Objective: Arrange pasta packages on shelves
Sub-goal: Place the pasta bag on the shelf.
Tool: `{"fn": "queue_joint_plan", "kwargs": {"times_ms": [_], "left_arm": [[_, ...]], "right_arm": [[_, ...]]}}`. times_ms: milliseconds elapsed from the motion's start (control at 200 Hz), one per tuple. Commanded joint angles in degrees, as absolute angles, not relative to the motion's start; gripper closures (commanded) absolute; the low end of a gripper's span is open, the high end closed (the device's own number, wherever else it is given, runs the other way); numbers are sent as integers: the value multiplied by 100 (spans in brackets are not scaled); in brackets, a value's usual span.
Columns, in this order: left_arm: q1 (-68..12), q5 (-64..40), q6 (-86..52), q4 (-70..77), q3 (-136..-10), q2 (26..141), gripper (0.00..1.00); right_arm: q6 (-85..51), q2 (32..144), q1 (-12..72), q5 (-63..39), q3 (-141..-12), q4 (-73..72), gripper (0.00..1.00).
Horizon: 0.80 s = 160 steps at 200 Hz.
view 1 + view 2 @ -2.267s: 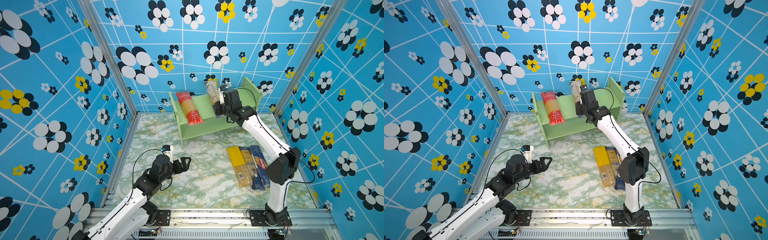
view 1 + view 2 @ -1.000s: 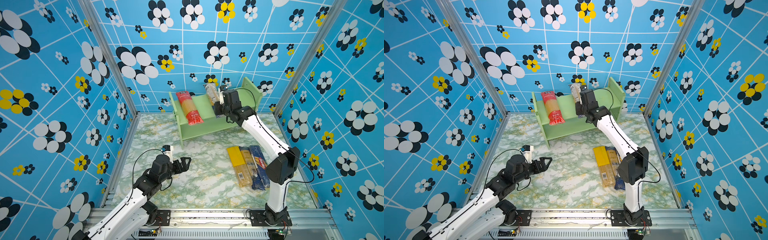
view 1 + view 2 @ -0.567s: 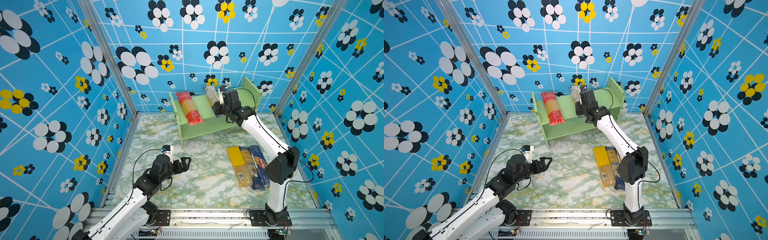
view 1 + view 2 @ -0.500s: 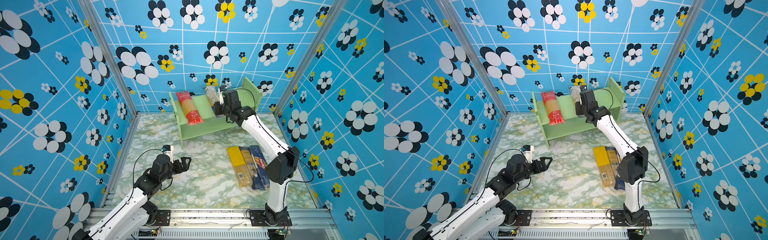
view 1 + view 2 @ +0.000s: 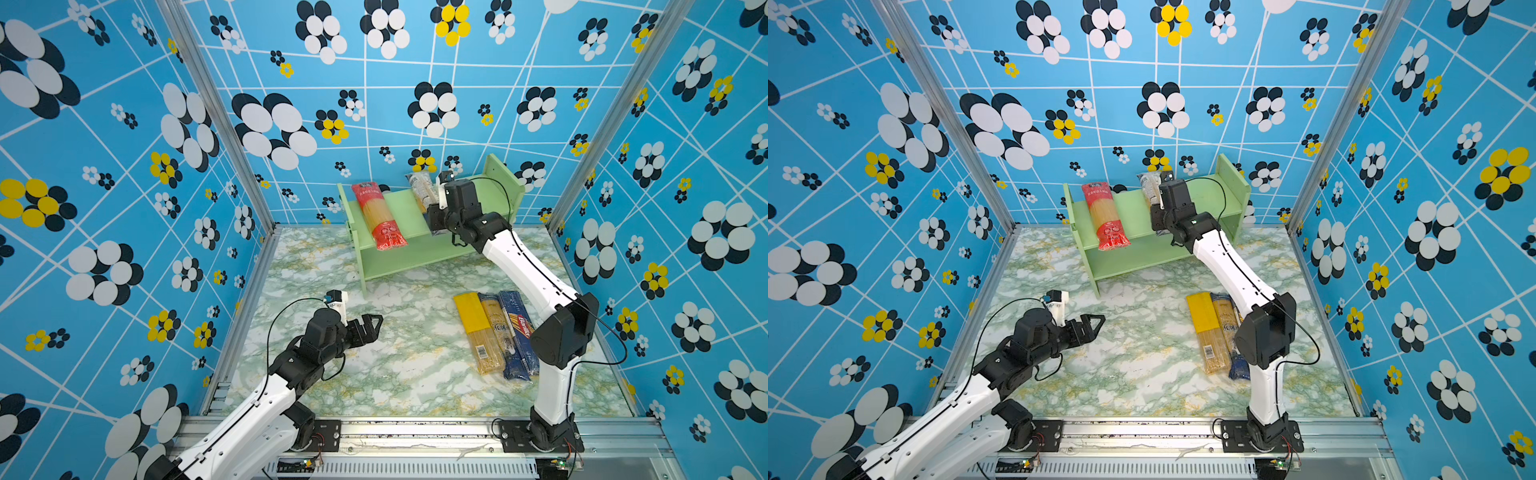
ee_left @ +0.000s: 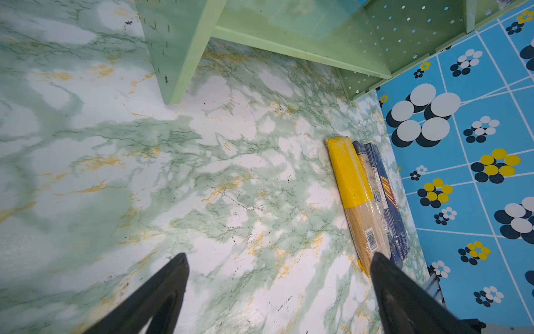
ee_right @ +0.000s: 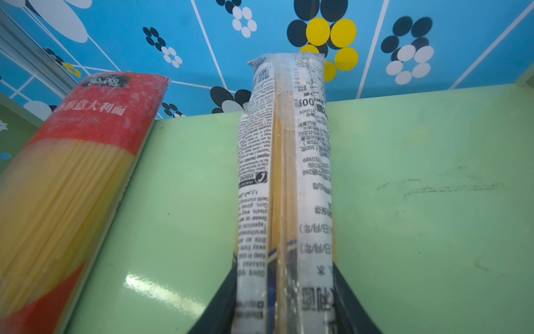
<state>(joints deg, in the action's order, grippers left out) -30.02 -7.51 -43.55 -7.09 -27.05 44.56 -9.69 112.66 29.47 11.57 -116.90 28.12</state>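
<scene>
Top views, shelves: pale green two-tier shelves (image 5: 415,259) stand at the far middle of the marbled table (image 5: 395,374), flat-boarded and a little askew.
Top views, shelved packs: red pack (image 5: 379,216) lies near-to-far across the top board (image 5: 403,205) toward its left end. The clear pack (image 5: 419,188) lies to its right, apart from it and almost parallel.
Top views, right claw: right claw (image 5: 434,218) sits at the clear pack's near end, its jaws hidden under the wrist.
Top views, waiting packs: yellow pack (image 5: 473,332), brownish pack (image 5: 496,328) and dark blue pack (image 5: 517,336) lie pressed side by side at near right, long axes near-to-far. The right arm's elbow hangs over them, so I judge that arm the nearer.
Top views, left claw: left claw (image 5: 368,328) hovers at near left, well apart from every pack.
Left wrist view: left claw (image 6: 277,256) spread wide with nothing between, over bare glossy marble. The yellow pack (image 6: 355,196) shows crinkled film and a barcode.
Right wrist view, grip: right claw (image 7: 283,260) flanks the clear pack (image 7: 284,159) with no gap visible on either side. Whether it presses, I cannot tell.
Right wrist view, axis: the pack runs straight away from the claw over the smooth, scuffed top board, its far end past the back edge, so I judge a withdrawal should go nearward along that line.
Right wrist view, materials: thin printed film over straight pale strands.
</scene>
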Motion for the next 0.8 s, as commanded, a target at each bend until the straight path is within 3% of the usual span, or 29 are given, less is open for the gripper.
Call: {"fn": "queue_joint_plan", "kwargs": {"times_ms": [0, 315, 710, 795], "left_arm": [[-3002, -765, -4342, -538, -2676, 4504, 1], [-2997, -765, -4344, -527, -2669, 4524, 1], [-2991, -808, -4342, -440, -2675, 4632, 1], [-2989, -800, -4325, -463, -2688, 4616, 1]], "right_arm": [[-986, 11583, 2927, 1212, -11450, 3481, 50], [-967, 11541, 2926, 1201, -11479, 3493, 43], [-850, 11488, 2918, 1213, -11789, 3742, 26], [-809, 11455, 2918, 1282, -11855, 3803, 17]]}}
